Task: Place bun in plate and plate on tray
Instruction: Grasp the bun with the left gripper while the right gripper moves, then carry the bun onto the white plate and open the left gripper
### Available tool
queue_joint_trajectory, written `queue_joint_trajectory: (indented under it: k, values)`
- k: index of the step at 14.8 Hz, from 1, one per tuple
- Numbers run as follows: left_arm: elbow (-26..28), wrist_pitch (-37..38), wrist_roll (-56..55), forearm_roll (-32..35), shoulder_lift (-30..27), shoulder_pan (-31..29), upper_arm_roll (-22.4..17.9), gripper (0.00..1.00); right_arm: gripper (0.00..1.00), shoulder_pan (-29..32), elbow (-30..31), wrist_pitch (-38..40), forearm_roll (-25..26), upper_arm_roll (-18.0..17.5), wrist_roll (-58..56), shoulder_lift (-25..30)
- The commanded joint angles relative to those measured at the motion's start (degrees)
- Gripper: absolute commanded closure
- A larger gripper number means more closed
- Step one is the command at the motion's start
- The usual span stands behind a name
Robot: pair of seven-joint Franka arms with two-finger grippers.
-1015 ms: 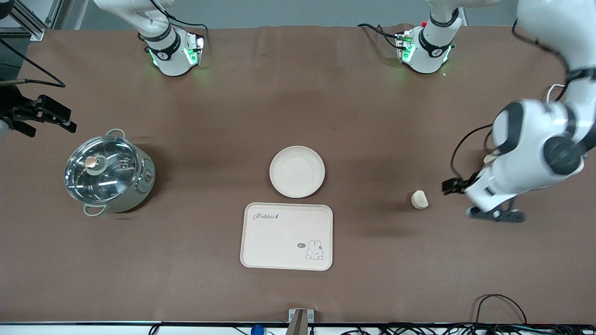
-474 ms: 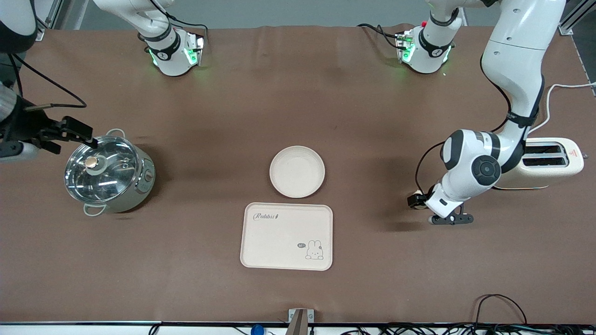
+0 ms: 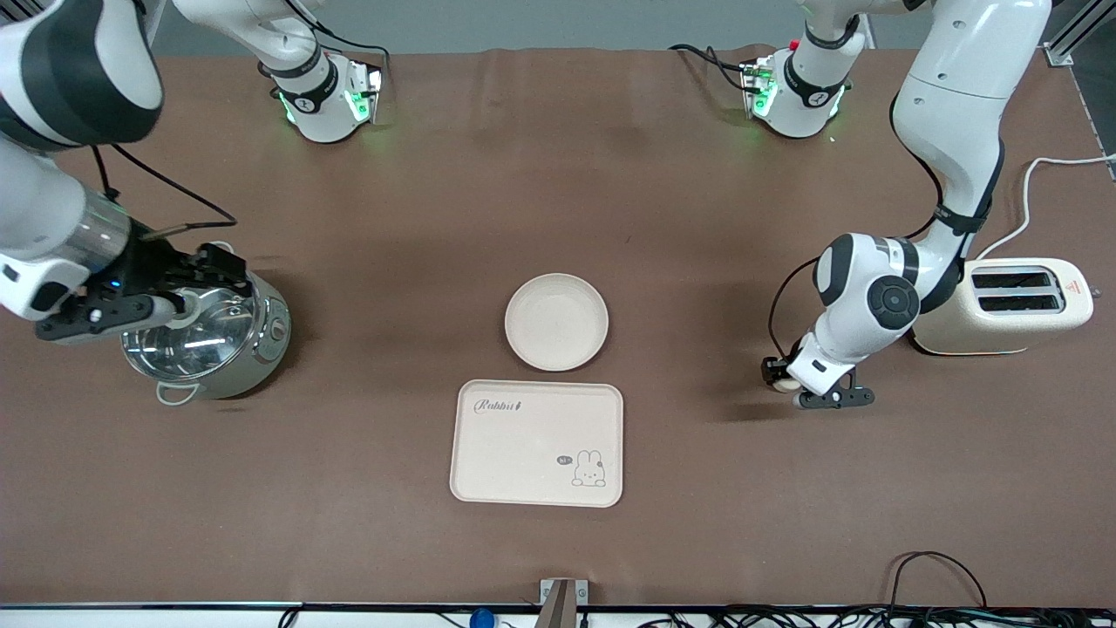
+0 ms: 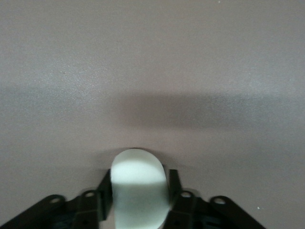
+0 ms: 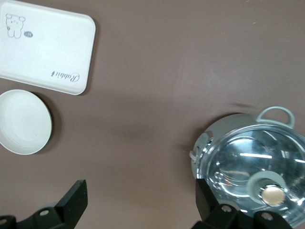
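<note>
Our left gripper (image 4: 139,200) straddles the small pale cream bun (image 4: 138,188) on the brown tabletop (image 3: 680,218), at three o'clock from the round cream-white plate (image 3: 556,321), fingers (image 4: 104,198) at its flanks; we cannot tell if they pinch. Soft, light bread: squeeze mid-body gently. Our right gripper (image 5: 143,210) hovers spread over the steel lidded pot (image 3: 205,336).

Lidded steel pot (image 3: 214,340) toward the right arm's end of the table, cream toaster (image 3: 1011,305) toward the left arm's end

A robotics lab: two Franka arms bolted to a brown-covered table (image 3: 558,174), aluminium framing (image 3: 1068,35) at the corner, loose cables (image 3: 942,567) along the near edge, kitchen props laid out.
</note>
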State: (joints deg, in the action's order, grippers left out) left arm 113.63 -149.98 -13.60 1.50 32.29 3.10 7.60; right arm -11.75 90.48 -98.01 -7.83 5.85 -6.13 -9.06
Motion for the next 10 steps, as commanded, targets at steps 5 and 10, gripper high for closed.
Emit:
queue_joint_trajectory:
  k: [5, 10]
  values:
    - [-1.0, 1.3, -1.3, -0.3, -3.6, 1.2, 7.2, 0.89, 0.00, -1.6, 0.1, 0.0, -3.6, 0.0, -3.0, -4.8]
    - [-20.2, 18.0, -26.0, 1.4, 5.0, 18.7, 7.5, 0.90, 0.00, -4.2, 0.1, -0.5, -6.6, 0.0, -3.3, -8.8]
